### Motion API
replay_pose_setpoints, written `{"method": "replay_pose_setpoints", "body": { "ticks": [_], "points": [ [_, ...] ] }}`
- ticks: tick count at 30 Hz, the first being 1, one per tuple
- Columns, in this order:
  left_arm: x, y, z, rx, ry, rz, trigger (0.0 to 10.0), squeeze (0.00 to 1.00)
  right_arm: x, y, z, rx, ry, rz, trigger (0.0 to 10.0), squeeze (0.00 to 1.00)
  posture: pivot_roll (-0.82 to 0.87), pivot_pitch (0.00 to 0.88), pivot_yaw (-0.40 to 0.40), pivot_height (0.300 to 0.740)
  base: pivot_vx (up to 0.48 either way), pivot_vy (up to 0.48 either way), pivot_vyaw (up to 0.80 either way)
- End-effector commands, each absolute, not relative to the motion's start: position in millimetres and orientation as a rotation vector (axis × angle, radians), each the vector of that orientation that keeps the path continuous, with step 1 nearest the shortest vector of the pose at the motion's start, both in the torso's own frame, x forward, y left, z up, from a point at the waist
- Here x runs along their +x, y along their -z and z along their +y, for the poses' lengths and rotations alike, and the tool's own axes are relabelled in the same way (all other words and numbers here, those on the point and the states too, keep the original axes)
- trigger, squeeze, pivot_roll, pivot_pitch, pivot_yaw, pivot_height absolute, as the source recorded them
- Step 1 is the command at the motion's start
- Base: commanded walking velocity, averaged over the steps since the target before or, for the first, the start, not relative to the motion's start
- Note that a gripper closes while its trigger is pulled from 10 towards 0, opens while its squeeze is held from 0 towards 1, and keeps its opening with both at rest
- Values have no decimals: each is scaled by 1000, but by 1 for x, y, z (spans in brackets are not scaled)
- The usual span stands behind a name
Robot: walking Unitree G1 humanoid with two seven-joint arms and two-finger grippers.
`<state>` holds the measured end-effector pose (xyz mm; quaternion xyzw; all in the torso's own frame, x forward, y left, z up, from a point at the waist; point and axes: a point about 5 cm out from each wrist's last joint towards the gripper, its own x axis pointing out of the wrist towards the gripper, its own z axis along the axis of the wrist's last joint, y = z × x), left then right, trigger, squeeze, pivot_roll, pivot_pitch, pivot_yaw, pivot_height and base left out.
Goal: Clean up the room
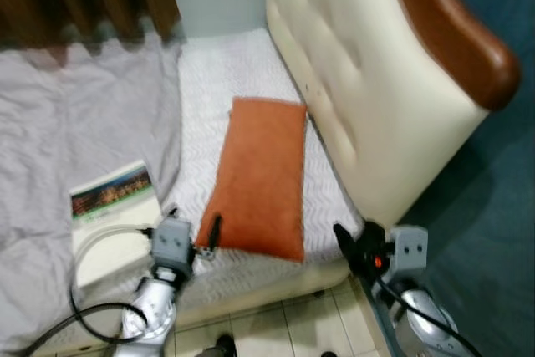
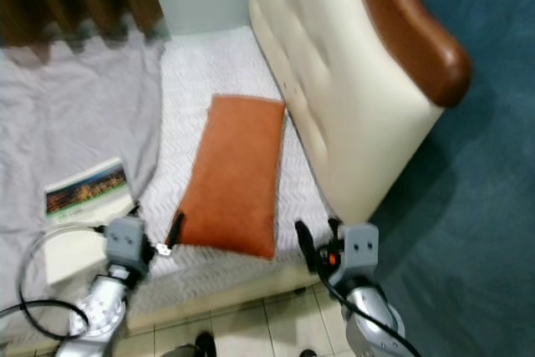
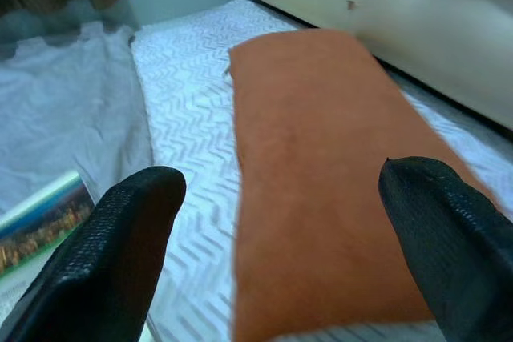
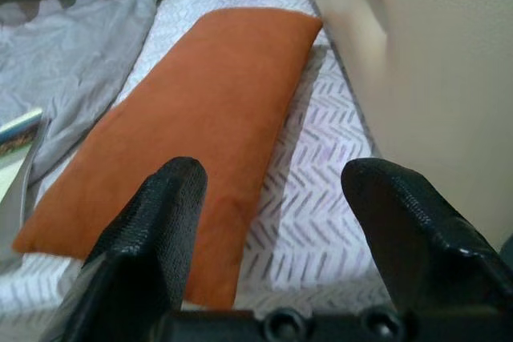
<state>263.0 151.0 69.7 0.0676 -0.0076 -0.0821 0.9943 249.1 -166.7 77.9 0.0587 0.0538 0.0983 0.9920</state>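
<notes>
orange pillow (image 1: 261, 177) looks soft and light; left gripper (image 3: 268, 222) and right gripper (image 4: 284, 222), fingers spread, should pinch its near corners.

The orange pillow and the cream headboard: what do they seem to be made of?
The flat orange rectangular pillow looks like matte, suede-like or velvety fabric: no shine, soft even surface. The cream padded headboard appears to be leather or faux leather, smooth with a slight sheen and tufted dimples; its glossy brown top rail seems to be polished wood.

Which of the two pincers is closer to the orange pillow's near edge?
The left pincer: its tips reach the pillow edge; the right pincer sits beside the headboard.
</notes>
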Motion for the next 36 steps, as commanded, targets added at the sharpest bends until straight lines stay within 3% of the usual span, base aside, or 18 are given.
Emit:
{"method": "replay_pose_setpoints", "body": {
  "ticks": [1,11,18,24,25,36],
  "points": [
    [266,-75,153,138,130,-19,10000,0,250,-67,-174,119,-182,148,10000,0,-28,0,15,740,0,0,0],
    [280,-69,151,175,106,33,10000,0,266,-55,-167,99,-206,184,10000,0,-48,0,36,740,0,0,477],
    [286,-69,155,158,122,62,10000,0,267,-52,-161,63,-238,186,10000,0,-64,0,50,740,0,0,0],
    [278,-52,154,108,150,118,10000,0,263,-60,-176,58,-127,82,10000,0,-81,0,58,740,461,0,0],
    [277,-50,154,116,155,120,10000,0,263,-63,-179,39,-109,58,10000,1000,-88,4,59,740,458,0,0],
    [281,-53,150,117,192,103,10000,0,264,-61,-180,29,-100,42,10000,1000,-83,6,54,740,459,0,0]
  ]
}}
